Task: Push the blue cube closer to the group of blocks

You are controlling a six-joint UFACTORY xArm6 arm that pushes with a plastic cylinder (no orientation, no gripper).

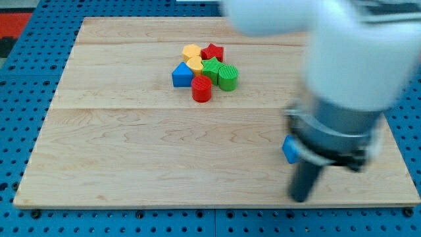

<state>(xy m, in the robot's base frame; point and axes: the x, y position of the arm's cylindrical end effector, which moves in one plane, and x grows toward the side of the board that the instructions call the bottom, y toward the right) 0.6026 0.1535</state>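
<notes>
The blue cube (pixel 289 149) lies at the view's right, mostly hidden behind the arm; only its left edge shows. My tip (pixel 301 198) is just below and right of it, near the board's bottom edge, blurred. The group of blocks sits at the view's upper middle: a blue block (pixel 181 76), a red cylinder (pixel 202 89), a green cylinder (pixel 228 78), a green star (pixel 211 66), a red star (pixel 213 52), a yellow hexagon (pixel 191 51) and a yellow block (pixel 195 63). The cube is far from the group, down and to the right.
The wooden board (pixel 131 151) lies on a blue pegboard (pixel 26 66). The arm's large white and grey body (pixel 348 59) covers the view's upper right and hides part of the board.
</notes>
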